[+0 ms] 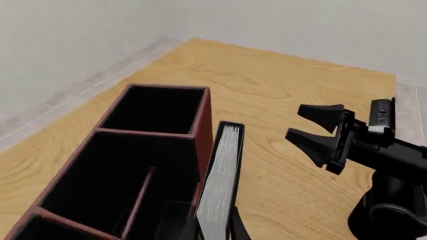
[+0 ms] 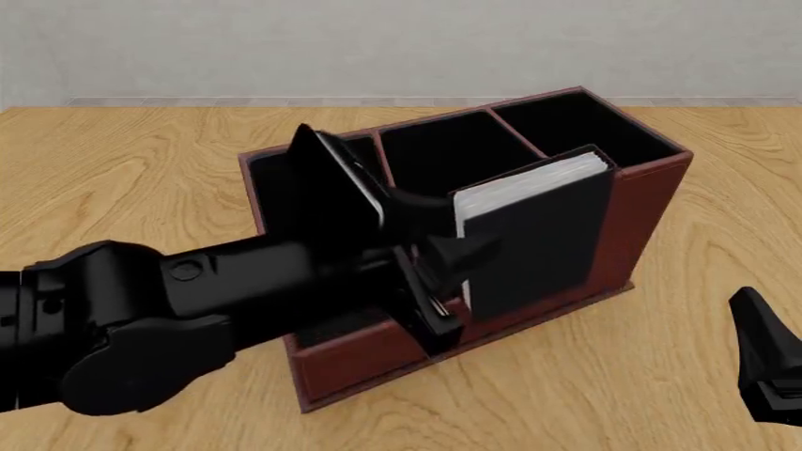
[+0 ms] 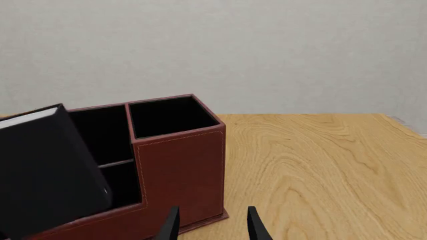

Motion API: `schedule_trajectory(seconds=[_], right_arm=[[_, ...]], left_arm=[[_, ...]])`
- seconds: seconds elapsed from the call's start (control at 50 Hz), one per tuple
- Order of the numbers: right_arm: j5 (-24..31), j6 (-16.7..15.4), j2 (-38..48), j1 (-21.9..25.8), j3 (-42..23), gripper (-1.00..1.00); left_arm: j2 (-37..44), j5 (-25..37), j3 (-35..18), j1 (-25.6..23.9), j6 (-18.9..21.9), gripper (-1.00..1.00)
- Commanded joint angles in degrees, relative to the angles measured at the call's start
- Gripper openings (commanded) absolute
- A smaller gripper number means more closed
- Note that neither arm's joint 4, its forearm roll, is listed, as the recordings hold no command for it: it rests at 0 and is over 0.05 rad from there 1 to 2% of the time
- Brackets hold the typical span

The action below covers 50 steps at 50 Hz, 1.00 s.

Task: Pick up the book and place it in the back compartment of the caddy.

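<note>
A pale wall backs the wooden table (image 2: 138,160), with the caddy (image 2: 652,202) standing mid-table, its tall end toward the far right corner. The left gripper (image 2: 457,263) pinches the book (image 2: 539,235) upright, page edges up, over the caddy's near wall, probably to drop it edgewise into a cell. The right gripper (image 3: 208,222) waits parted and empty near the right edge.

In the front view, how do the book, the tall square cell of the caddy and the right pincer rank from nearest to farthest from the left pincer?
1. The book, held upright in the left pincer at the caddy's near wall.
2. The tall square cell, behind the book at the caddy's far right end.
3. The right pincer, apart at the table's right edge, open.
</note>
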Motion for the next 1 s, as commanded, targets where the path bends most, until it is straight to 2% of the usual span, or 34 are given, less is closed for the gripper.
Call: schedule_trajectory(seconds=[0.02, 0.36, 1.0], right_arm=[[-0.09, -0.02, 0.06, 0.01, 0.02, 1.0], [-0.12, -0.01, 0.03, 0.01, 0.08, 1.0], [-0.18, 0.02, 0.04, 0.01, 0.15, 1.0]], left_arm=[[-2.84, 2.16, -1.12, 1.2, 1.75, -1.0], [-0.73, 3.38, -3.06, 5.29, 3.3, -1.0], [10.53, -1.23, -4.82, 9.3, 5.2, -1.0]])
